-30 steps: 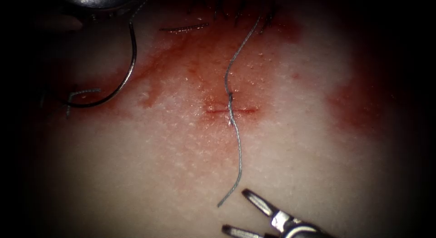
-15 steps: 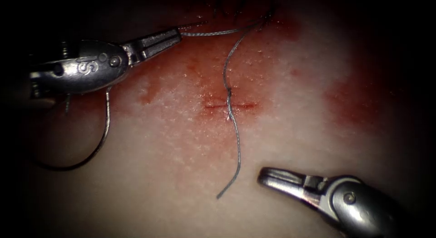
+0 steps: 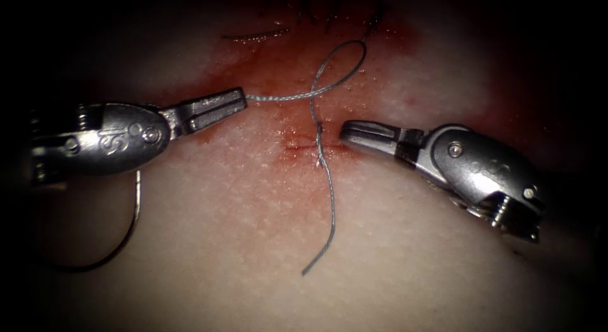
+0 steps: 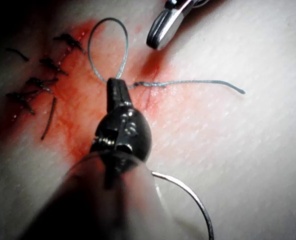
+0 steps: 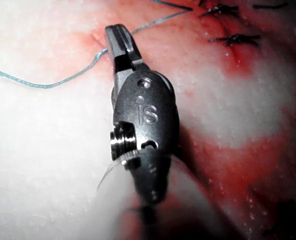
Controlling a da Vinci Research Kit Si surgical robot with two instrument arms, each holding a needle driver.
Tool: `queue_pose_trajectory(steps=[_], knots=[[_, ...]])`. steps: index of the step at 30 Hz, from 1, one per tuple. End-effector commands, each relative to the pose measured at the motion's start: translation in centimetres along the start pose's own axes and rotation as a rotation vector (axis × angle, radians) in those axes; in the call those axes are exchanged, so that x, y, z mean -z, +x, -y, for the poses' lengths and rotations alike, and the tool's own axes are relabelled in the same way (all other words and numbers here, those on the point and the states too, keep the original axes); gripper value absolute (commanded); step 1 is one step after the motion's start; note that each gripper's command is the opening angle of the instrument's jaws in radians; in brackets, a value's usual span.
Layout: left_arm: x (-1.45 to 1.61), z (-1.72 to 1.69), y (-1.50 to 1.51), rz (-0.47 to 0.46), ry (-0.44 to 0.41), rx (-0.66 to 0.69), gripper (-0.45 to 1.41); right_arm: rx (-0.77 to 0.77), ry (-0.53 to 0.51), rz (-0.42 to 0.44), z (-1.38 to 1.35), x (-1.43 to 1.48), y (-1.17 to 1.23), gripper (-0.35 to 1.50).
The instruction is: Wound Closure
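My left tool (image 3: 240, 99) comes in from the left, shut on the thread (image 3: 278, 97) just left of the cut (image 3: 297, 148). From its jaws the thread runs right, curls into a loop (image 3: 354, 53) above the cut, drops through the stitch in the tissue (image 3: 380, 243) and ends in a free tail (image 3: 329, 230). My right tool (image 3: 347, 130) is shut on nothing, its tip at the cut's right end. The curved needle (image 3: 130, 234) hangs from the left tool at lower left, partly under it. The left wrist view shows my left tool (image 4: 115, 86), the loop (image 4: 108, 22) and the needle (image 4: 193, 195).
Older dark stitches (image 3: 329, 18) sit along the far edge, also seen as stitches (image 4: 40, 82) and stitches (image 5: 233, 37). A short cut thread end (image 3: 253, 36) lies at upper left. Red fluid (image 3: 266, 72) stains the tissue around the cut.
My left tool came in from the upper left and carried the thread down, forming a loop. My right tool shut and rose from the lower right to the cut's right end.
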Motion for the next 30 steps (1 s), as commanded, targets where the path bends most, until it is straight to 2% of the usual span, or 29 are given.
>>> queue_pose_trajectory(steps=[1,8,10,12,16,23,25,26,30], knots=[[-0.07,-0.04,-0.01,-0.006,-0.006,0.005,-0.45,-0.018,0.006,-0.019,0.01,-0.21,-0.08,-0.35],[0.0,-0.22,-0.02,-0.028,-0.062,0.018,-0.45,-0.077,0.021,-0.12,-0.22,-0.53,-0.12,-0.35],[0.0,-0.24,-0.03,-0.027,-0.068,0.016,-0.45,-0.083,0.025,-0.131,-0.24,-0.56,-0.12,-0.35],[-0.01,-0.28,-0.07,-0.019,-0.092,0.014,-0.45,-0.107,0.047,-0.186,-0.29,-0.65,-0.1,-0.35],[-0.03,-0.32,-0.13,-0.008,-0.117,0.006,-0.45,-0.134,0.077,-0.235,-0.33,-0.7,-0.07,-0.35],[-0.16,-0.31,-0.26,-0.001,-0.139,0.008,-0.45,-0.19,0.23,-0.311,-0.34,-0.79,-0.01,-0.35],[-0.25,-0.29,-0.31,-0.005,-0.149,0.005,-0.45,-0.208,0.315,-0.345,-0.34,-0.83,-0.01,-0.35],[-0.25,-0.29,-0.31,-0.005,-0.149,0.005,-0.45,-0.208,0.315,-0.345,-0.34,-0.83,-0.01,-0.35],[-0.36,-0.23,-0.39,-0.015,-0.164,0.001,-0.45,-0.25,0.449,-0.376,-0.33,-0.82,-0.01,-0.35]])
